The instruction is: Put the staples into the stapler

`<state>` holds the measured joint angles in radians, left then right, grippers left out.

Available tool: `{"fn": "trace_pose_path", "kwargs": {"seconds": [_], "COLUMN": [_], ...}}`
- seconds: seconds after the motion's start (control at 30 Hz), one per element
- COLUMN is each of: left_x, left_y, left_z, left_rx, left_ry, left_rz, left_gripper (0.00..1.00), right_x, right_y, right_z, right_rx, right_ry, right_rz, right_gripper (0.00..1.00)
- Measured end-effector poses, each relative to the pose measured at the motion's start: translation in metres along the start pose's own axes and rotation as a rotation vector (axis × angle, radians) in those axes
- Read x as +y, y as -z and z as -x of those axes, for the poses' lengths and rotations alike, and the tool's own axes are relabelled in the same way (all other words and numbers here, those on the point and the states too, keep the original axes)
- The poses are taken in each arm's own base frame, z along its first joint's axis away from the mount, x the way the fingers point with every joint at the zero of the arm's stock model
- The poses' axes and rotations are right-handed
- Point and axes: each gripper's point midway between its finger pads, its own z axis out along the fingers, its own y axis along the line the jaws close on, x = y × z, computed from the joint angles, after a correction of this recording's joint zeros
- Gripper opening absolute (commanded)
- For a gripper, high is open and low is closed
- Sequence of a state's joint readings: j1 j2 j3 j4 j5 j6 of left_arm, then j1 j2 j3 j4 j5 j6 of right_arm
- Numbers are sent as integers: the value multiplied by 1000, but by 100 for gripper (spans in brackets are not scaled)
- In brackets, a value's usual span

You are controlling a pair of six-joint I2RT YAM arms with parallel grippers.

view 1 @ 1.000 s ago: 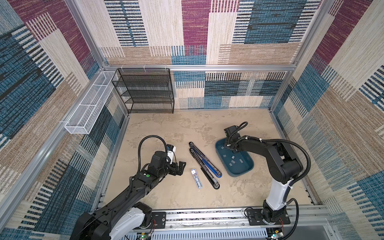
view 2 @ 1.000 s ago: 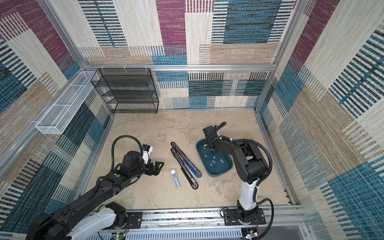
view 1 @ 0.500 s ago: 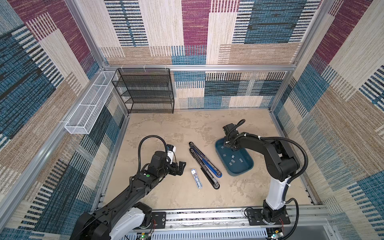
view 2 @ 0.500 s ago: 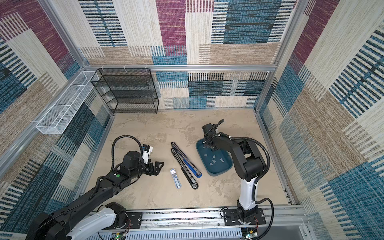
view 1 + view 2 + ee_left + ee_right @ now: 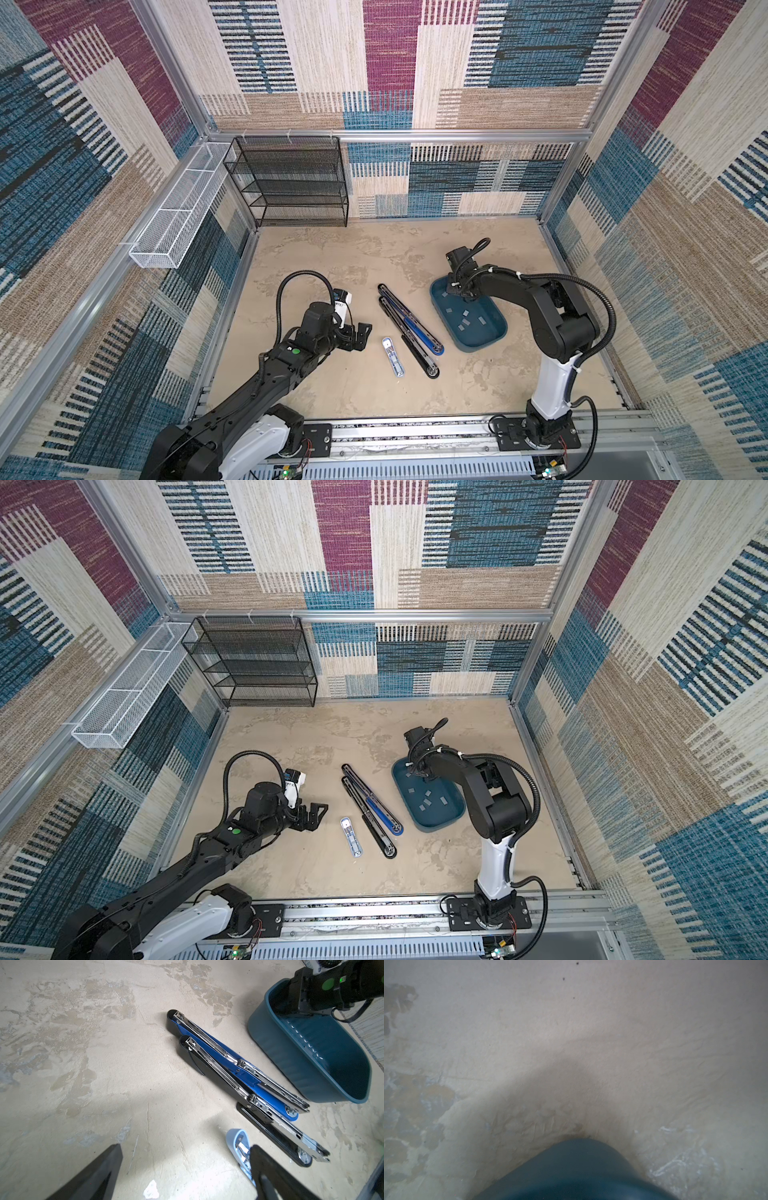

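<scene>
- Evidently the staples (image 5: 461, 322) lie loose on the floor of the blue tray (image 5: 478, 350). Most sit a little nearer the robot's base than the right gripper (image 5: 463, 293), and one strip lies close to it at the tray's far end.
- The right gripper reaches down into that far end with its jaws closed together. The arm hides the tips in both top views, and the right wrist view shows only a tray corner and the table (image 5: 571, 1043), so I cannot tell whether a strip is pinched. Judging by the task, this is the pick-up of a strip.
- Between the two grippers, the blue stapler (image 5: 409, 322) and the black stapler (image 5: 417, 353) lie touching side by side. Both are folded open flat with their metal channels upward, probably so that a strip can be laid in from above.
- A small light-blue stapler (image 5: 392, 358) lies just beside the left gripper (image 5: 360, 336), its metal also facing up.
- The left gripper hovers low with its jaws spread wide and holds nothing. It is likely placed to steady a stapler.
- No brand can be read. The white block (image 5: 341, 302) on the left wrist carries dark print too small to make out, and a plain green dot (image 5: 296, 351) marks the left arm.
</scene>
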<state>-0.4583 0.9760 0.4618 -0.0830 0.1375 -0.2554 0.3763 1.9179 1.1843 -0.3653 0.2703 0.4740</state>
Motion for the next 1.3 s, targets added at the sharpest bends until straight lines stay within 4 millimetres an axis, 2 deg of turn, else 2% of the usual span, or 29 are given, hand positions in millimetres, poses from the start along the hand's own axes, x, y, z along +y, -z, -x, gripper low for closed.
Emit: {"fn": "trace_pose_path", "kwargs": {"seconds": [0.13,0.23,0.37,0.6,0.8,0.93,1.03,1.17,1.3], "left_x": [0,0,0,-1,-1,-2,-3,-3,-3], "left_y": [0,0,0,3,7,10,12,14,13], "left_z": [0,0,0,0,1,2,1,1,1], "left_rx": [0,0,-1,-15,-31,-44,-55,-65,-64], "left_ry": [0,0,0,-2,-4,-6,-7,-9,-9], "left_rz": [0,0,0,-4,-9,-15,-19,-21,-21], "left_gripper": [99,99,99,99,99,99,99,99,99], "right_x": [-2,-6,-9,-7,11,38,58,76,81], "right_y": [4,14,33,72,123,155,171,179,168], "right_z": [-2,-4,-5,-23,-37,-56,-73,-92,-107], "right_rx": [5,10,-13,-58,-169,-247,-281,-297,-270], "right_ry": [-2,-1,-1,54,137,249,326,400,429], "right_rz": [6,7,27,81,195,316,397,470,480], "right_gripper": [14,12,11,10,10,10,11,10,8]}}
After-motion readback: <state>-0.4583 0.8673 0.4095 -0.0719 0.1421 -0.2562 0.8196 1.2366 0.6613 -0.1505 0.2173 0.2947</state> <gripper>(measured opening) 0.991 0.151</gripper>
